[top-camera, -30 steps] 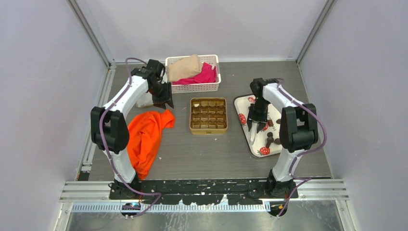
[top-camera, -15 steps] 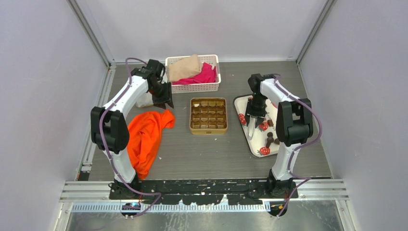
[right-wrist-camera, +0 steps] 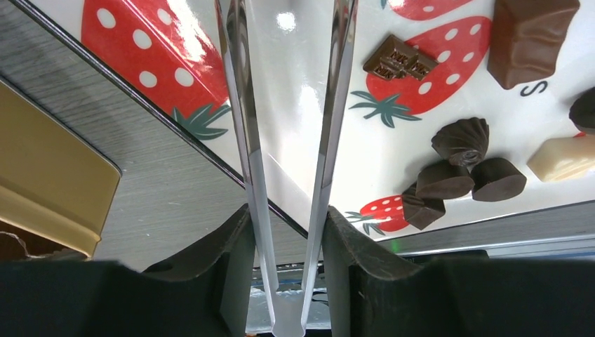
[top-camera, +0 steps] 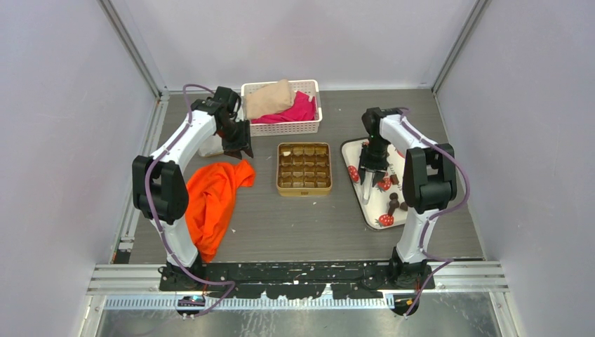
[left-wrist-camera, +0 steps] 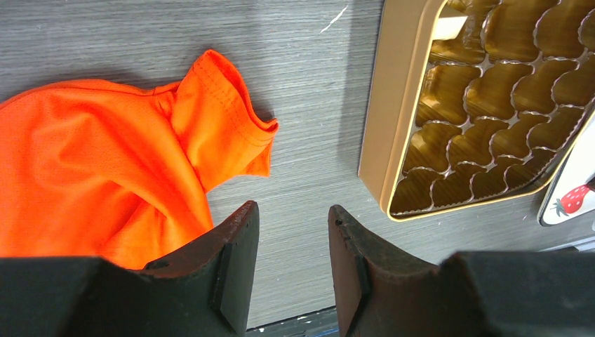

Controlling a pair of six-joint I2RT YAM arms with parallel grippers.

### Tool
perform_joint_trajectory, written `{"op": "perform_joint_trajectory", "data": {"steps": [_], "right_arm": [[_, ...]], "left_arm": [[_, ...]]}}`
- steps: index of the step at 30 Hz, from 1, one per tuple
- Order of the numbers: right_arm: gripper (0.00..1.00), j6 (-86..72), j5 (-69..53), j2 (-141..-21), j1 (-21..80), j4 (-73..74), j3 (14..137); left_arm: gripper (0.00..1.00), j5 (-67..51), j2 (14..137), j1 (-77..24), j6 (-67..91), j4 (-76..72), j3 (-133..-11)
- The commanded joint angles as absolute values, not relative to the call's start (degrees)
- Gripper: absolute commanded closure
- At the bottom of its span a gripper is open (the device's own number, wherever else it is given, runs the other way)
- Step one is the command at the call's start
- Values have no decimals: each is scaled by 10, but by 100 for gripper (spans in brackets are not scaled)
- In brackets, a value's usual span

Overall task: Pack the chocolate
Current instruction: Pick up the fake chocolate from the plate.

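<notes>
While the orange cloth (top-camera: 210, 196) lies at the far left and the left gripper (left-wrist-camera: 290, 232) hangs beside it with fingers apart and empty, the gold tin (left-wrist-camera: 393, 126) sits mid-table, and its compartments seen from the left wrist look unfilled but for a white piece in one corner. Right of it, the right gripper (right-wrist-camera: 284, 225) is clamped on metal tongs (right-wrist-camera: 238, 105), their blades parted over the white tray (right-wrist-camera: 393, 161), where the chocolate (right-wrist-camera: 466, 139) lies. Those slick blades could squirt a rounded piece out, or knock its touching neighbours.

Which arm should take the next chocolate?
Right. The right gripper holds the tongs, open over the white tray with the chocolates beside them. The left gripper is open and empty by the orange cloth, the gold tin between it and the tray.
</notes>
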State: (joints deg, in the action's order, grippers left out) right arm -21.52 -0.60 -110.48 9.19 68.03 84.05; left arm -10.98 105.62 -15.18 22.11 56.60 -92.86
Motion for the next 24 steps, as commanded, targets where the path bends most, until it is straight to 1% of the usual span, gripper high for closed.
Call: {"op": "perform_joint_trajectory", "data": {"steps": [1, 8, 16, 20, 24], "right_arm": [[87, -212, -2, -1044, 91, 713, 858], [90, -207, -2, -990, 100, 744, 849], [92, -217, 25, -973, 161, 790, 911], [93, -234, 29, -982, 216, 806, 964], [92, -251, 29, -1020, 294, 828, 1037]], "left_arm": [[58, -113, 1052, -149, 222, 557, -950], [58, -100, 1059, -148, 214, 571, -984], [58, -91, 1058, -147, 213, 574, -985], [58, -89, 1055, -146, 214, 572, -980], [58, -78, 1053, -139, 210, 575, -980]]}}
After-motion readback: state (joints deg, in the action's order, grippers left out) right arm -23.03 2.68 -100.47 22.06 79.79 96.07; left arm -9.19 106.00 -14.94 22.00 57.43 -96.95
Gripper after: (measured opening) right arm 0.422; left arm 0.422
